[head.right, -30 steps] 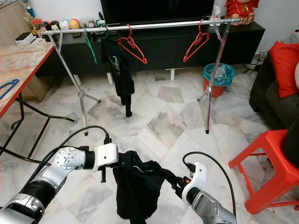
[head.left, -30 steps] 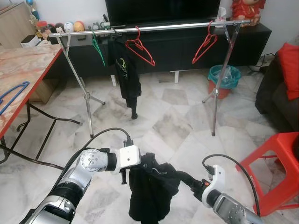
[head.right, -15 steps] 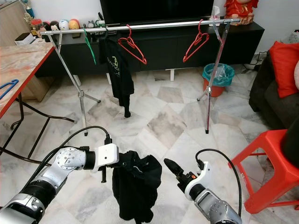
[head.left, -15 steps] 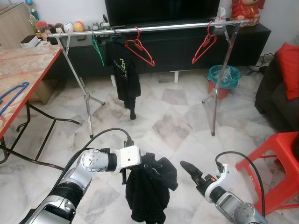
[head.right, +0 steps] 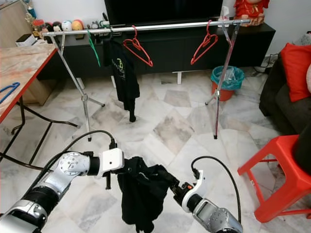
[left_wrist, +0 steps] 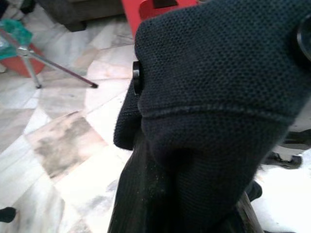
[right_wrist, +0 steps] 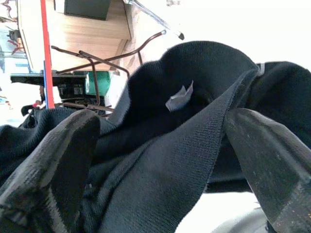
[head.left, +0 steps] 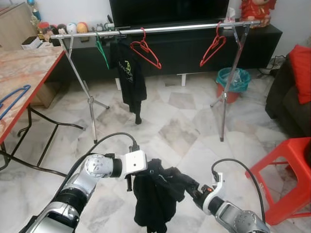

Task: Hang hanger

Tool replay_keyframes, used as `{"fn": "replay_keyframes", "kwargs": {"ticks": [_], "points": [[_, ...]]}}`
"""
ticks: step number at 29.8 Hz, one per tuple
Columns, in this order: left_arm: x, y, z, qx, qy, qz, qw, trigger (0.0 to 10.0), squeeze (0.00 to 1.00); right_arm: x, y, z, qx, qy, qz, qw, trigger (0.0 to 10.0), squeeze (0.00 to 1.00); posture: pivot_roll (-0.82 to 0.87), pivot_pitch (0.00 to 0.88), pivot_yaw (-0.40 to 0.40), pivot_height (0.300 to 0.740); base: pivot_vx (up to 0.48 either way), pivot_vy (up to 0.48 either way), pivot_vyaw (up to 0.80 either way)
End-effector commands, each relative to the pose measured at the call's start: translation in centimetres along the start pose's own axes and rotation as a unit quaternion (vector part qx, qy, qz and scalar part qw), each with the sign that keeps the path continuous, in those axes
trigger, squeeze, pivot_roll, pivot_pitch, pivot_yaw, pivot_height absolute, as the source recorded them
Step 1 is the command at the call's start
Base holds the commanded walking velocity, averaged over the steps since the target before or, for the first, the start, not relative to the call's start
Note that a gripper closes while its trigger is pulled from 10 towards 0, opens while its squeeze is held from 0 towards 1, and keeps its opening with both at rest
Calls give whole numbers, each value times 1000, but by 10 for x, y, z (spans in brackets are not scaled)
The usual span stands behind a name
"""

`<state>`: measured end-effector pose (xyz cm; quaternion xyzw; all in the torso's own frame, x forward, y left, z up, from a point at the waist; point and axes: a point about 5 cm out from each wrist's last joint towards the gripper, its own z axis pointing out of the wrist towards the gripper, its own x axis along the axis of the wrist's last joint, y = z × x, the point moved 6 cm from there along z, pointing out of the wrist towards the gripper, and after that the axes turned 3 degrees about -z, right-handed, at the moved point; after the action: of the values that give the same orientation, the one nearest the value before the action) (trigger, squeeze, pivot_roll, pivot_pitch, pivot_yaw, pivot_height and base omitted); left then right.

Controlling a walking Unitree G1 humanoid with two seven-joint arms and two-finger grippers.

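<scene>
The left gripper (head.left: pixel 148 171) is clamped on a black garment (head.left: pixel 155 196) hanging low above the marble floor (head.left: pixel 180 131). In the right wrist view, the right gripper (right_wrist: pixel 160 160) has its fingers (right_wrist: pixel 265 160) spread around the garment's collar. Beyond stands the rail (head.left: pixel 155 29) with red hangers (head.left: pixel 146 48).
</scene>
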<state>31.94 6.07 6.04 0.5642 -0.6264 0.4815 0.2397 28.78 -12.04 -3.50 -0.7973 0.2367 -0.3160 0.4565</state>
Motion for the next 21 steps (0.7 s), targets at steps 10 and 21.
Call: {"fn": "replay_keyframes", "kwargs": {"ticks": [10, 21], "points": [[19, -1, -2, -31, 19, 8, 999, 10000, 0, 0, -6, 5, 13, 1, 33, 999, 10000, 0, -60, 0, 54, 740, 0, 0, 0], [19, -1, -2, -31, 19, 8, 999, 10000, 0, 0, -6, 5, 13, 1, 33, 999, 10000, 0, -60, 0, 54, 740, 0, 0, 0]]}}
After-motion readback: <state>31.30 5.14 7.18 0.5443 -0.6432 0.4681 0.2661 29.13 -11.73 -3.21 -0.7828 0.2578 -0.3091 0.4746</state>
